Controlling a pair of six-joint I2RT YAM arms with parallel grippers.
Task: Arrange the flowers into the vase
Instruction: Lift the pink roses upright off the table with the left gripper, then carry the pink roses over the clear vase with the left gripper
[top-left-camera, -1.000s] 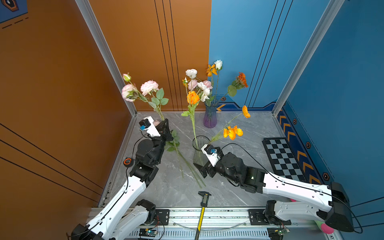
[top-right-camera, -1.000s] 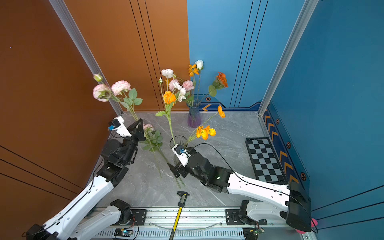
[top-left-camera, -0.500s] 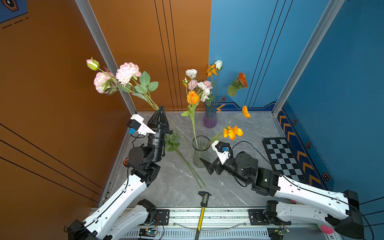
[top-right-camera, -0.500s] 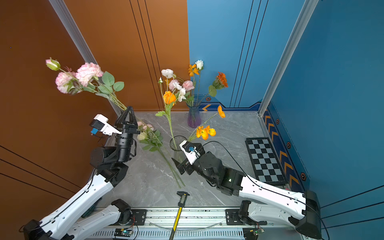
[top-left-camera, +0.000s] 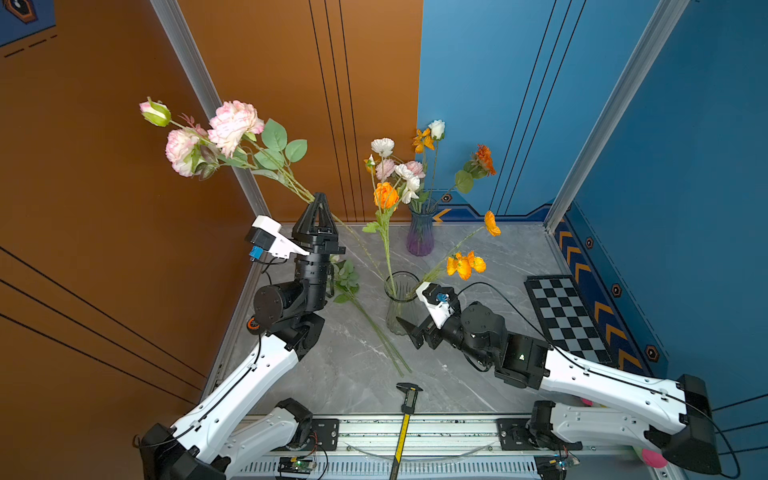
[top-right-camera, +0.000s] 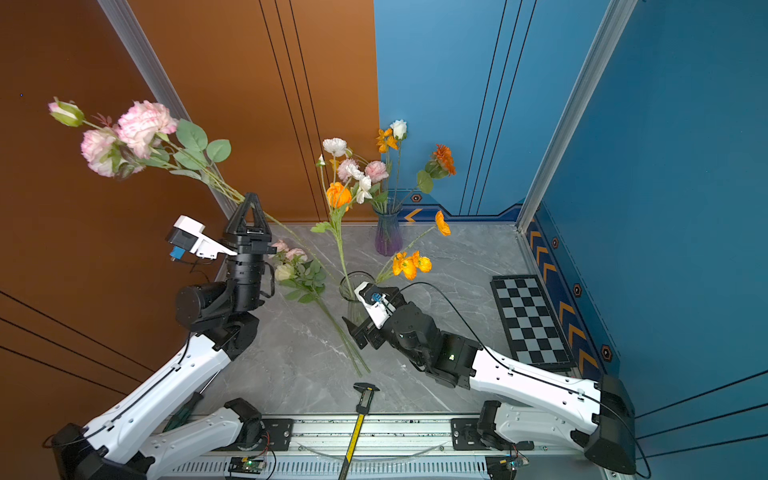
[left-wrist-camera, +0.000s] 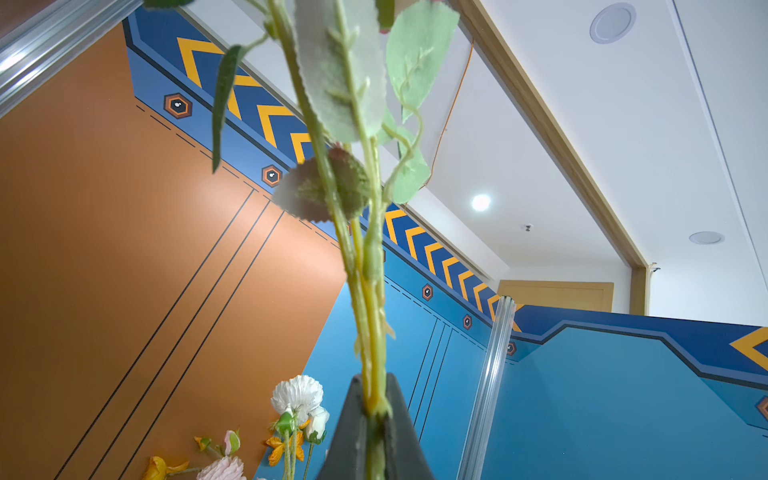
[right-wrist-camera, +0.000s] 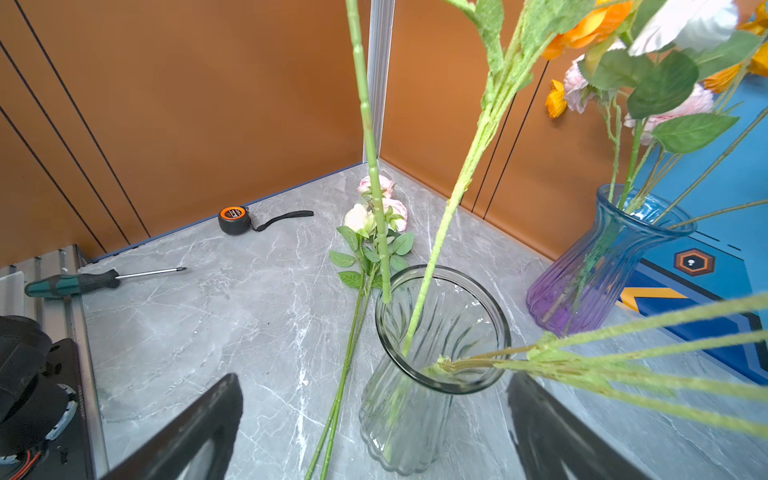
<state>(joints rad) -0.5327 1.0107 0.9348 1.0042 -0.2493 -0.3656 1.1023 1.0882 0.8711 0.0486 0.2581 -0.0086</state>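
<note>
The pink rose spray (top-left-camera: 232, 124) has been raised higher and swung leftward, with the left gripper (top-left-camera: 319, 198) turned upright beneath it.

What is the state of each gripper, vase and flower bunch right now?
left gripper, shut on the pink roses' stem, pointing up.
pink roses, held aloft, tilted; lower stem end at the clear vase's rim.
right gripper, open, beside the clear vase, holding nothing.
clear vase, upright, with orange flowers in it.
purple vase, upright, full of flowers.
loose bunch, lying flat on the table.
</note>
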